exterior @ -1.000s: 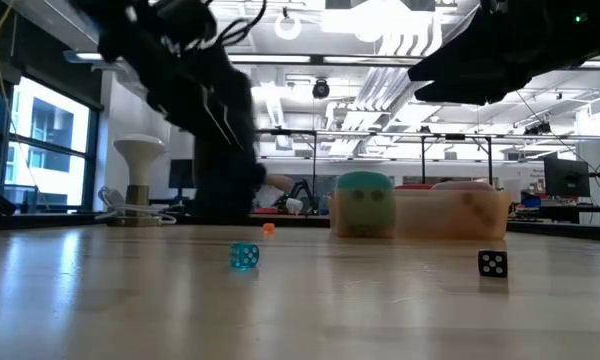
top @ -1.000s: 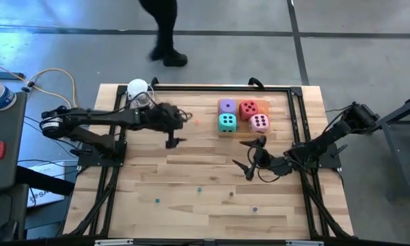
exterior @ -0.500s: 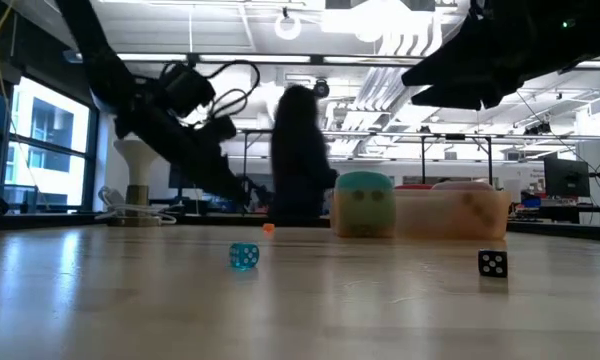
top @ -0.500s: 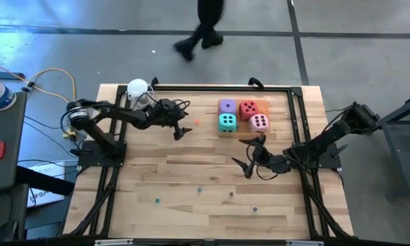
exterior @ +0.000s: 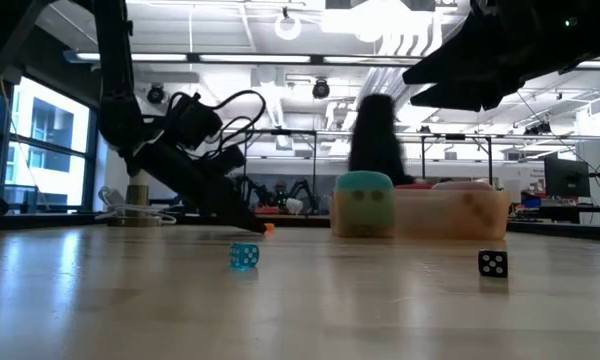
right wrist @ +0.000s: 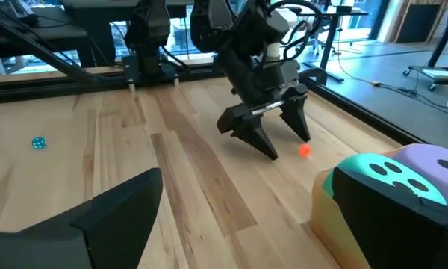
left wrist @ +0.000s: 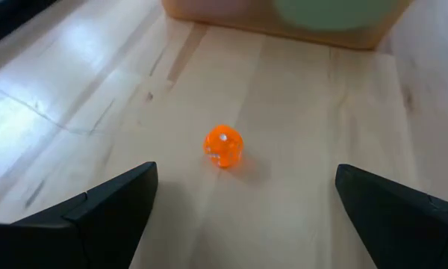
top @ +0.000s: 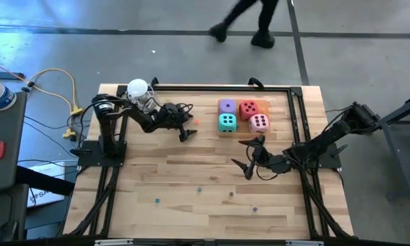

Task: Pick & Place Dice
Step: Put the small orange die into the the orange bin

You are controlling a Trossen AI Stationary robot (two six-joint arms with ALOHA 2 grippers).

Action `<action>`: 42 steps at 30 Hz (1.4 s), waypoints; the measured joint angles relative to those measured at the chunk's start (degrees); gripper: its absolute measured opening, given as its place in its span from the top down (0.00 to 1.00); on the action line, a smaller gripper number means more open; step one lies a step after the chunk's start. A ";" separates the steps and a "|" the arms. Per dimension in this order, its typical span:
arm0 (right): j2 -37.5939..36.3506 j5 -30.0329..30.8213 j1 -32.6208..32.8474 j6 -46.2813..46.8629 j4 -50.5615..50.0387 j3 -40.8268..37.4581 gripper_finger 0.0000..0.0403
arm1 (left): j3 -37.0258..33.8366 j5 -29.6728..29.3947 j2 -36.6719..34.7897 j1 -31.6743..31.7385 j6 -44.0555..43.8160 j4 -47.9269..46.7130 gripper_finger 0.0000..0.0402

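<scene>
- Where the table (top: 157,171) comes nearest in the low view, only small things: a tiny blue die (exterior: 244,256) and a tiny black die (exterior: 492,263), apart from each other.
- Farther in, right gripper (top: 247,156) high over the wood with fingers spread wide, holding nothing, just in front of the dice.
- Beyond it, left gripper (top: 186,132) tilted down close to the table, fingers also wide and empty, with a small orange die (left wrist: 223,146) lying between and ahead of them, not touched.
- Near the far edge, the four dice packed in a square, on an orange-tan base: teal die (top: 226,122) and pink die (top: 258,123) in front, purple die (top: 226,106) and red die (top: 248,108) behind.
- Past the table, a person (top: 249,20) walking on the floor.
</scene>
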 joint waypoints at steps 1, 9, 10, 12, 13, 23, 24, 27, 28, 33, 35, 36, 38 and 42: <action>0.00 -0.01 0.00 0.00 -0.07 0.00 0.05 | 0.07 -0.01 0.25 0.00 0.02 0.47 0.00; 0.00 0.06 0.00 0.17 -0.23 0.00 0.05 | 0.94 0.05 0.31 -0.15 -0.38 0.40 0.01; 0.00 0.06 0.00 0.17 -0.24 0.00 0.05 | 1.15 0.10 0.31 -0.15 -0.42 0.40 0.01; 0.00 0.07 0.00 0.17 -0.24 0.00 0.05 | 1.62 0.12 0.31 -0.15 -0.48 0.28 0.01; 0.00 0.07 0.00 0.17 -0.24 0.00 0.05 | 1.79 0.12 0.31 -0.15 -0.48 0.34 0.01; 0.00 0.09 0.00 0.17 -0.25 0.00 0.05 | 1.84 -0.65 0.29 0.08 -1.18 -0.29 0.09; 0.00 0.10 0.00 0.17 -0.25 0.00 0.05 | 1.86 -1.09 0.29 0.24 -1.57 -0.27 0.11; 0.00 0.10 0.00 0.17 -0.25 0.00 0.05 | 1.89 -2.53 0.29 0.81 -2.68 -0.27 0.21; 0.00 0.10 0.00 0.17 -0.25 0.00 0.05 | 1.95 -3.42 0.29 0.98 -3.17 -0.27 0.24; 0.00 0.12 -0.02 0.17 -0.25 0.00 0.05 | 2.76 -5.50 0.29 1.07 -4.45 -1.64 0.37; 0.00 0.12 -0.02 0.13 -0.24 0.00 0.05 | 3.18 -5.54 0.30 1.07 -3.63 -2.88 0.40; 0.00 0.12 -0.02 0.12 -0.25 0.00 0.05 | 3.37 -5.54 0.56 1.06 -3.25 -2.91 0.40; 0.00 0.13 -0.02 0.06 -0.25 0.00 0.05 | 4.06 -5.37 1.57 0.73 -3.17 -2.85 0.41; 0.00 0.21 -0.02 -0.02 -0.31 0.00 0.05 | 5.73 -6.17 3.97 -0.27 -3.21 -2.03 0.41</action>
